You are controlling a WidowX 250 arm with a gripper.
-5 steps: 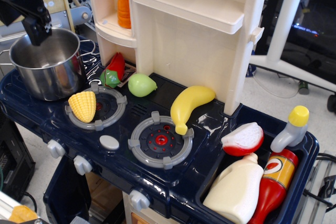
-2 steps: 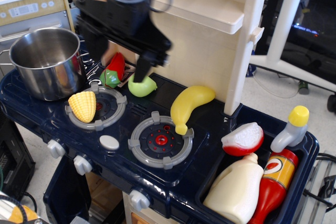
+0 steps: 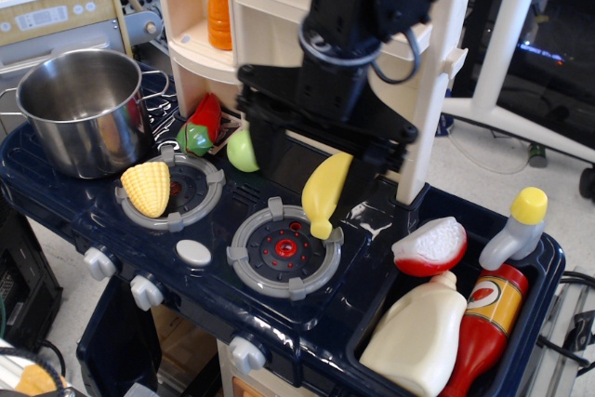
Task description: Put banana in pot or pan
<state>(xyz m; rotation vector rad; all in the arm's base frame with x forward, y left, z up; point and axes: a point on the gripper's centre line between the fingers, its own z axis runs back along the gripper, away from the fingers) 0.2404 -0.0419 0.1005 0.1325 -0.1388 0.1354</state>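
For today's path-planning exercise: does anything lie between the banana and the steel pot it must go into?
Yes. On the stovetop line from the banana to the pot lie the green fruit and the corn cob.

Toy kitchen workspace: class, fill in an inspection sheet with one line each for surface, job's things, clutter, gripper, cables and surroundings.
Surface: dark blue toy stove top with two burners and white knobs.
Job's things: banana lying by the right burner, outside the pot; steel pot at back left, nothing seen inside.
Clutter: corn cob on the left burner, green fruit, red pepper, carrot on the shelf, bottles in the sink.
Gripper: gripper open, fingers either side of the banana.
Cables: black cable looped on the arm.
Surroundings: white stand behind.
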